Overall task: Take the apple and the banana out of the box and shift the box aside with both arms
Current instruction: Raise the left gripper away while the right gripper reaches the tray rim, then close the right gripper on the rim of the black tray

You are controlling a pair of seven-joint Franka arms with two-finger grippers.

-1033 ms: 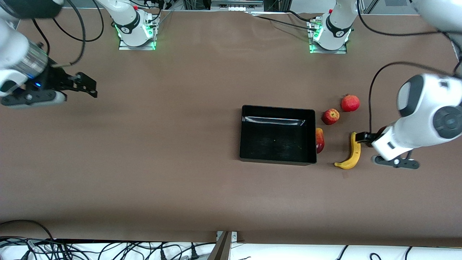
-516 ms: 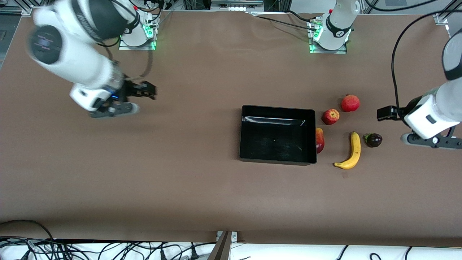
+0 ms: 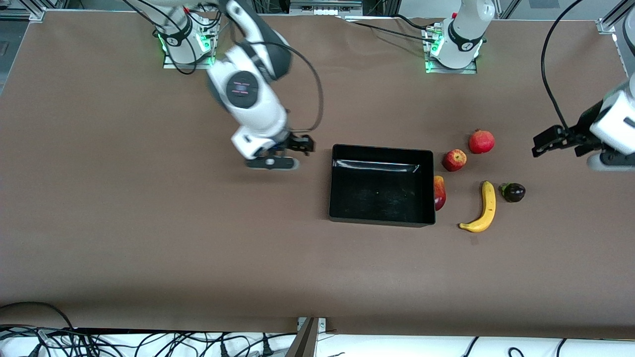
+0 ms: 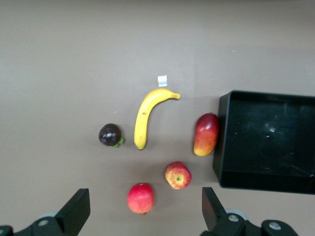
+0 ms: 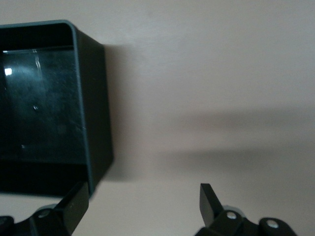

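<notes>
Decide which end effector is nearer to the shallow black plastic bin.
Right. The right end effector hovers, open, beside the shallow black plastic bin at its right-arm end; the left end effector, open, hangs off past the fruits.

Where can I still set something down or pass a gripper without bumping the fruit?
The black bin holds nothing. Bare table runs from the bin toward the right arm's end, where the open right gripper hangs. Crowded: mango against the bin wall, apple, pomegranate, banana, purple fruit, below the open left gripper.
</notes>
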